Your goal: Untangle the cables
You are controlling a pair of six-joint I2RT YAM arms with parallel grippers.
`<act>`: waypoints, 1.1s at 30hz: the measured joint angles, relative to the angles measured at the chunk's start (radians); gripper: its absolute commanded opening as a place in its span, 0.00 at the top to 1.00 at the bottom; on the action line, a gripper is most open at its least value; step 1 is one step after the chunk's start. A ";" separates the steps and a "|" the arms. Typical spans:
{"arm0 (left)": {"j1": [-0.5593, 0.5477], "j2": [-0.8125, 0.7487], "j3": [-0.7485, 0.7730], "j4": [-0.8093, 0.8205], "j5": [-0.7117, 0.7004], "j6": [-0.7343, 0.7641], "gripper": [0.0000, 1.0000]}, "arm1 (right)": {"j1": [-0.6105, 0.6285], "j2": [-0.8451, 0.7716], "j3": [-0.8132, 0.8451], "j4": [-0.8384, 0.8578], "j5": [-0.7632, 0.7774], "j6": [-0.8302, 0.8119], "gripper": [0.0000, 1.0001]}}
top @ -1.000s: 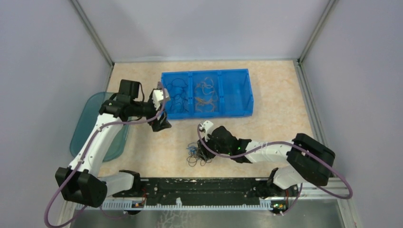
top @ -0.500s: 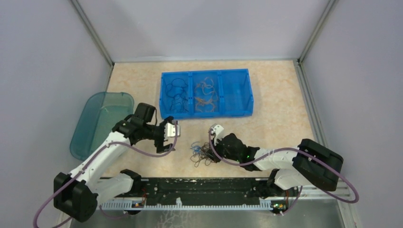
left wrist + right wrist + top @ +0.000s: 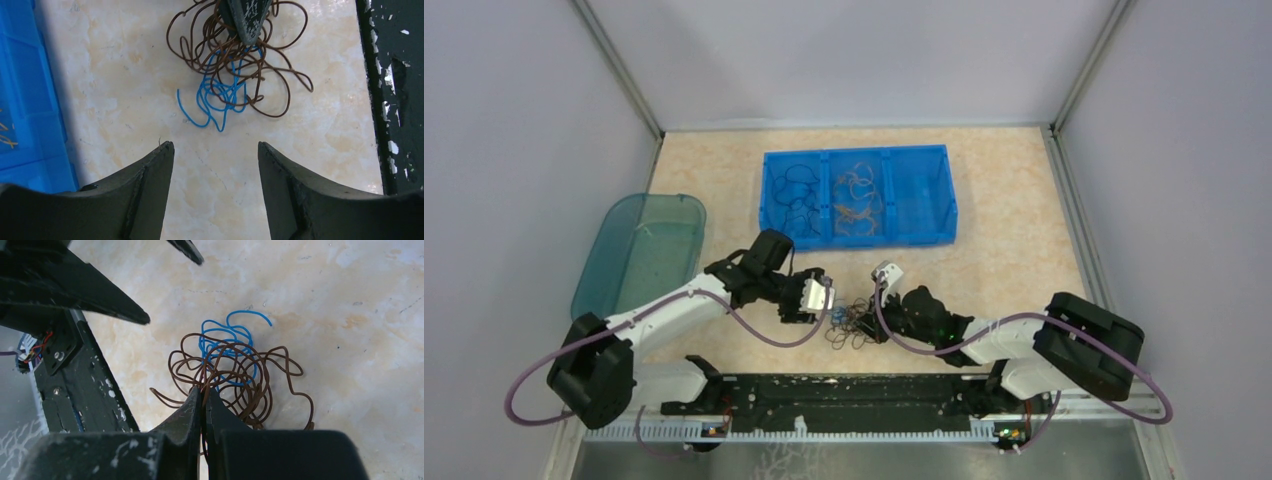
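Note:
The cables are a small tangle of dark brown and blue wires on the table between my two grippers. In the left wrist view the brown loops lie over the blue wire. My left gripper is open and empty, its fingertips just short of the blue wire. My right gripper is shut on brown strands at the tangle's right edge. The brown loops and the blue wire spread out beyond it. The right fingers show from the other side.
A blue three-part bin stands at the back, with dark wires in its left part and orange-brown wires in the middle one. Its wall shows in the left wrist view. A teal tray lies at left. A black rail runs along the near edge.
My left gripper has swung from the bin's left end down and right to the tangle. My right gripper and the tangle have shifted slightly right.

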 measured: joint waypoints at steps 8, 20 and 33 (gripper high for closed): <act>-0.093 0.079 -0.026 0.111 -0.027 -0.031 0.41 | -0.015 0.009 -0.032 0.072 0.001 0.018 1.00; -0.125 0.178 -0.050 0.235 -0.094 -0.070 0.52 | -0.018 0.009 -0.079 0.126 0.006 0.036 1.00; -0.133 0.210 -0.048 0.265 -0.163 -0.088 1.00 | -0.018 0.007 -0.085 0.146 0.007 0.047 1.00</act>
